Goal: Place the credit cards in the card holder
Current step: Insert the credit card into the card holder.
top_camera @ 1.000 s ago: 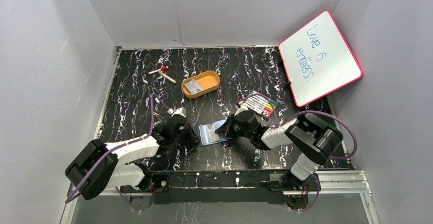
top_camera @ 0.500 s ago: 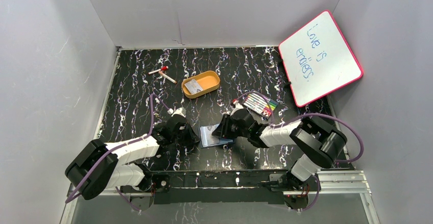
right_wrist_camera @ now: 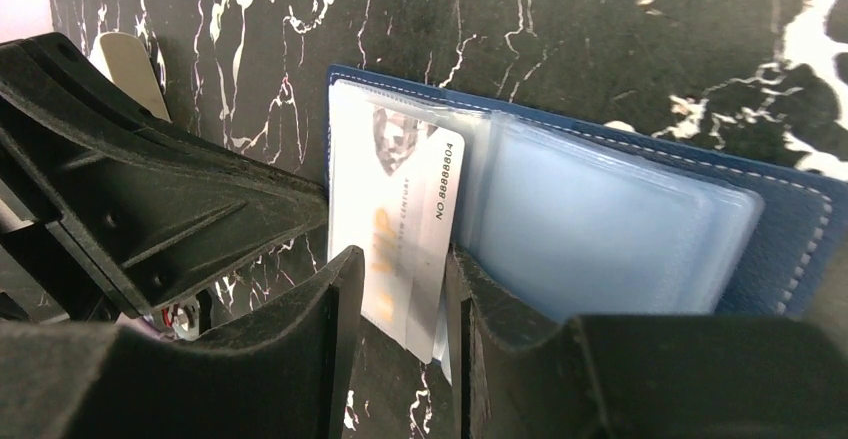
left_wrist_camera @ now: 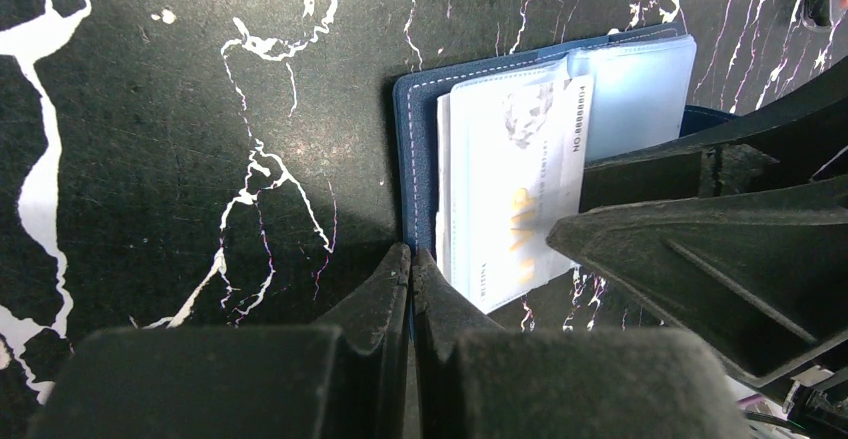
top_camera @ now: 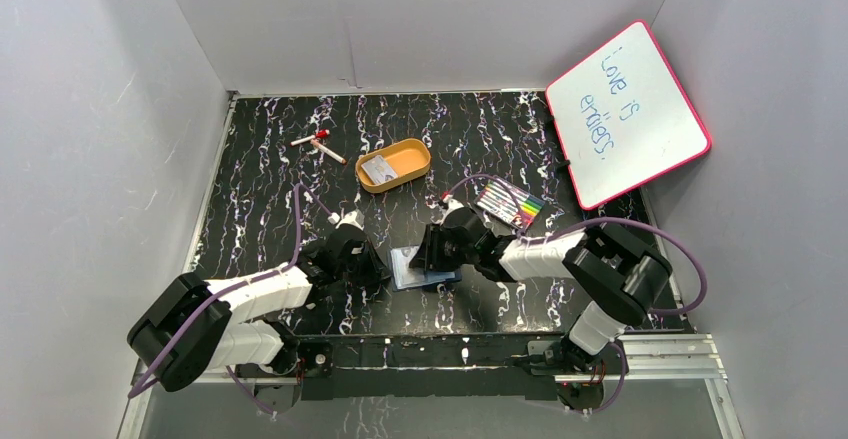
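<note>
**Fig. — Card part-seated in open holder: one pincer anchors, the other stands open**

The card holder [top_camera: 420, 267] lies open and flat on the counter [top_camera: 260, 159], near the front edge btw. the two arms, clear slots facing up.

- **Left pincer** [left_wrist_camera: 411, 259]: fingers pressed together, tips at the holder's navy edge and seemingly touching it. This is prob. to pin the holder so it can't slide while a card is pushed in.
- **Right pincer** [right_wrist_camera: 402, 259]: fingers spread, one over the VIP card's face, the other at its exposed edge, not pinching it.
- **VIP card**: lies flat, far end apparently tucked into a slot, near end poking out toward the holder's middle fold.

Judged: insertion of this card is begun but not finished, and a push along the slot looks needed next. A second card [top_camera: 378, 169] sits in the orange tray [top_camera: 412, 159], well apart toward mid-counter, so approx. half the task remains.
</note>
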